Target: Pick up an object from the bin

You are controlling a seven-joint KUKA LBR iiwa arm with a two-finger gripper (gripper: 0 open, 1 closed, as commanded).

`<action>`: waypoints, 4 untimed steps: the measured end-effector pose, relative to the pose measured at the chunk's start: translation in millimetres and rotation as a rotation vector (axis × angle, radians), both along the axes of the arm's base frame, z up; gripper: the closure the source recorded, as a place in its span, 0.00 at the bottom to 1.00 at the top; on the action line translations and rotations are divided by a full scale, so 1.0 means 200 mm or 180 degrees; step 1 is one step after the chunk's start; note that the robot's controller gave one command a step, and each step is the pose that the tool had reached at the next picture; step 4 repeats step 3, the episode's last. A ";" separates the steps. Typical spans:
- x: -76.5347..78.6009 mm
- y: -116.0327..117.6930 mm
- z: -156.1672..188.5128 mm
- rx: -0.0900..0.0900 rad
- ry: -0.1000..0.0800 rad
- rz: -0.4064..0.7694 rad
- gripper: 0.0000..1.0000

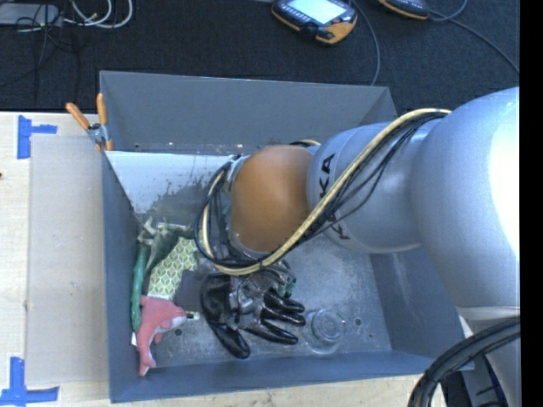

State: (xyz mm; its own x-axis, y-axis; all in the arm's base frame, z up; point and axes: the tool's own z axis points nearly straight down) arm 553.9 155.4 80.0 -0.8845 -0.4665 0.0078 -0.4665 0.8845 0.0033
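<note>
1. My gripper [249, 298]: low in the bin, near the front wall and right on top of a black thing. My own orange wrist cover [267, 197] and cables [339, 195] hang above it, so I cannot tell whether it is spread or pressed together.

2. Black pronged thing [276, 316]: glove-like, lying flat, with its prongs fanning to the right and front. It touches my gripper. I judge it the likeliest pick, as it is what lies beneath me. Whether I hold it I cannot tell.

3. Clear round thing [325, 327]: just beside the prong tips, apart from my gripper.

4. Green patterned cloth [174, 267]: near, to the left. A pink fish-shaped toy [157, 322] lies at its front edge, and a green strap [136, 288] runs beside the left wall.

5. Grey bin [246, 113]: the contents are all gathered toward the front.
</note>
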 end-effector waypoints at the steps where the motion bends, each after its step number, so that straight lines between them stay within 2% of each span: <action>1: 0.02 0.00 -0.03 -0.0019 0.0002 -0.2001 1.00; 3: 0.02 0.00 -0.01 -0.0034 0.0012 -0.2841 1.00; 4: 0.02 0.00 -0.01 -0.0034 0.0012 -0.2841 1.00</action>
